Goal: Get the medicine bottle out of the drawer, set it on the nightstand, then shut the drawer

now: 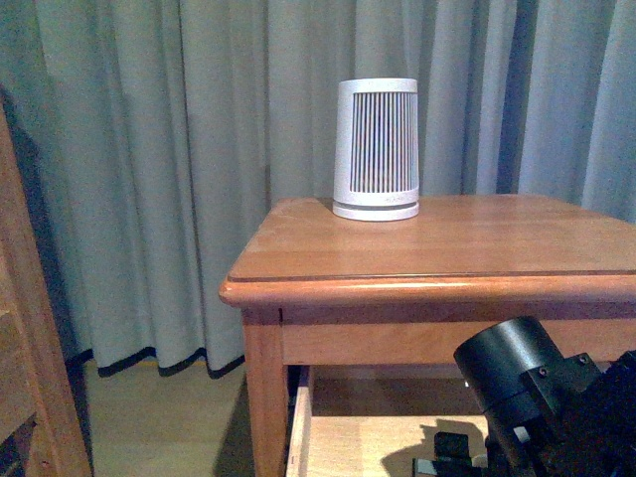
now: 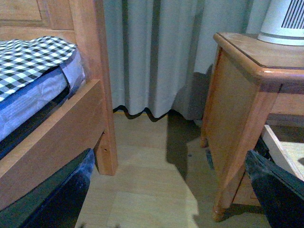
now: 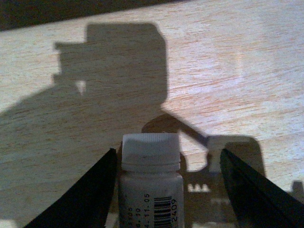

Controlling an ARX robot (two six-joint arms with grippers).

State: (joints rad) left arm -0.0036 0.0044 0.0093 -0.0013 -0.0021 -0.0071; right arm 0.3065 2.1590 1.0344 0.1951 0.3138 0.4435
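- Sitting between the black fingers [image 3: 90, 194] of the right hand [image 3: 167, 156] is the small white plastic cylindrical medicine bottle [image 3: 151, 190]. Its screw cap is finely ribbed around the side and smooth on top. I cannot tell whether it stands or lies.
- Its paper label carries a black barcode and sideways digits; "2409" and "4.11.05" can be read, and the rest is cut off.
- The right hand is spread wide around the bottle. One finger is just beside its wall and the other is clearly apart, so nothing is clamped.
- The bottle is inside the pulled-out upper drawer [image 1: 348, 437]. The drawer floor is pale matte wood with fine straight grain, crossed by hard shadows.
- The honey-brown varnished wooden nightstand [image 1: 447, 243] has a glossy top with a rounded edge and a thin groove near the front.
- A white tapered plastic device with dark vertical slats [image 1: 376, 149] stands at the back of the top. The lettering on its base band is too small to read.
- The left hand [image 2: 168, 156] is spread wide and holds nothing. It hangs above the light wood floor [image 2: 152, 190], between the nightstand and a wooden bed with a black-and-white checked cover [image 2: 28, 61].
- Grey-green pleated curtains [image 1: 179, 149] hang behind.
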